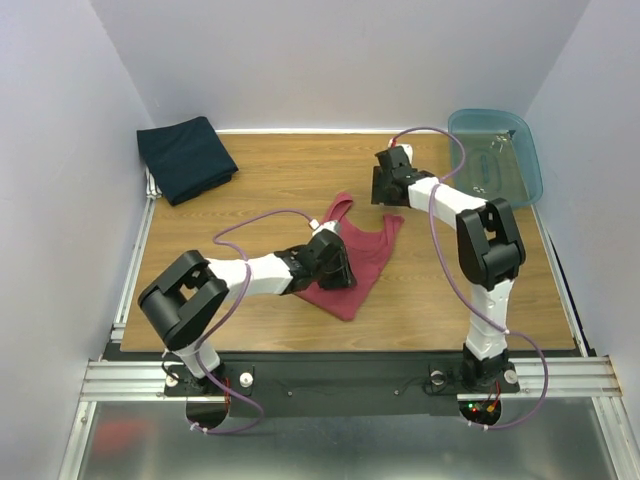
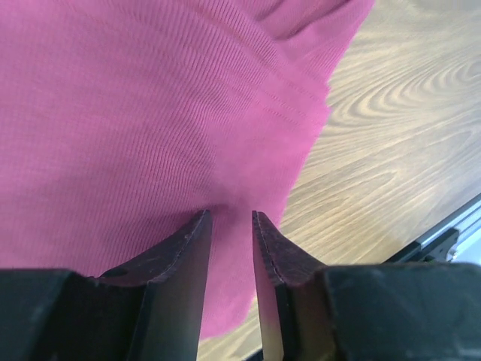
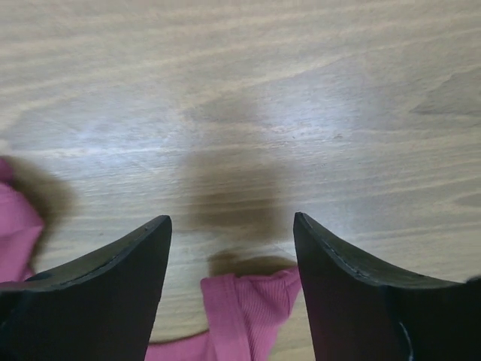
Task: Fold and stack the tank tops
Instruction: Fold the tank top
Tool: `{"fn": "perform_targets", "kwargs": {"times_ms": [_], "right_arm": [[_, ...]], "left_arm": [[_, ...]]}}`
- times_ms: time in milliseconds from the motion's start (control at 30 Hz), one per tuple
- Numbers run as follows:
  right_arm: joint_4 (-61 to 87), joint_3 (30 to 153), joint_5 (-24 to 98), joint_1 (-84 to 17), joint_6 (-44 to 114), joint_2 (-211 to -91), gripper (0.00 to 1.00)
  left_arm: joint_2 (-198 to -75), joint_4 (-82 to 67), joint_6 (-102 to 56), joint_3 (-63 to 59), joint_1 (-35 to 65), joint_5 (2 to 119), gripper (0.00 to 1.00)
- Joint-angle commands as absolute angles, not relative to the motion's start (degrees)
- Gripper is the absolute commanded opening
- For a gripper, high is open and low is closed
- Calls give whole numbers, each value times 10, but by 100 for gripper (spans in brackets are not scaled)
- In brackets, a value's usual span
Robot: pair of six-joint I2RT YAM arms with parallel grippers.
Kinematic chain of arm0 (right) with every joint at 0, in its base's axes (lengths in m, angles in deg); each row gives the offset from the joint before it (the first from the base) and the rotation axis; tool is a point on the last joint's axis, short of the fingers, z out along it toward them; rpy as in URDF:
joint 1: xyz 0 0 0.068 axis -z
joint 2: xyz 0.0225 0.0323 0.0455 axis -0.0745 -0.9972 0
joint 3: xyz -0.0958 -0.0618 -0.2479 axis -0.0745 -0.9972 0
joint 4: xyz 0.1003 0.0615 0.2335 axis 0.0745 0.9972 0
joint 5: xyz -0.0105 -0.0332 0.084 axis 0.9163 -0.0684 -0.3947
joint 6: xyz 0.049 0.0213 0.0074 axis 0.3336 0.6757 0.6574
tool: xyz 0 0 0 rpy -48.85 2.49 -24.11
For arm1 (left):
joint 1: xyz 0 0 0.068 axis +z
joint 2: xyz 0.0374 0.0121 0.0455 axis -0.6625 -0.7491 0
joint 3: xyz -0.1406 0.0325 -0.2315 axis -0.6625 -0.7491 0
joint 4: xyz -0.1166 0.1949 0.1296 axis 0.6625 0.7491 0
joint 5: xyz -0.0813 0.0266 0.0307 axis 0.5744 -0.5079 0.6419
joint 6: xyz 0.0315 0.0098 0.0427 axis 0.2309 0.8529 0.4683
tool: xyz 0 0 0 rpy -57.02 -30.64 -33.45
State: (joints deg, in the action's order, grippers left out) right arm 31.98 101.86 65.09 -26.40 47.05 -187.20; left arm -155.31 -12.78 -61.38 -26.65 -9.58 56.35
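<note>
The maroon tank top lies spread and rumpled on the middle of the wooden table, straps toward the back. My left gripper rests on its left part. In the left wrist view its jaws stand part open, not yet pinching the maroon cloth. My right gripper hovers by the top's right strap. In the right wrist view it is open and empty, with the strap end lying between its fingers. The navy tank top sits as a folded square at the back left.
A translucent blue plastic tub stands at the back right corner, just right of my right arm. White walls close the table on three sides. Bare wood lies between the navy square and the maroon top.
</note>
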Motion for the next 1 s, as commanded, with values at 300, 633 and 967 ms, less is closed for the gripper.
{"fn": "perform_targets", "kwargs": {"times_ms": [300, 633, 967], "right_arm": [[371, 891, 607, -349, 524, -1579, 70], [406, 760, 686, -639, 579, -1504, 64], [461, 781, 761, -786, 571, -1609, 63]], "left_arm": [[-1322, 23, -594, -309, 70, 489, 40], [-1215, 29, -722, -469, 108, 551, 39], [-1186, -85, -790, -544, 108, 568, 46]]}}
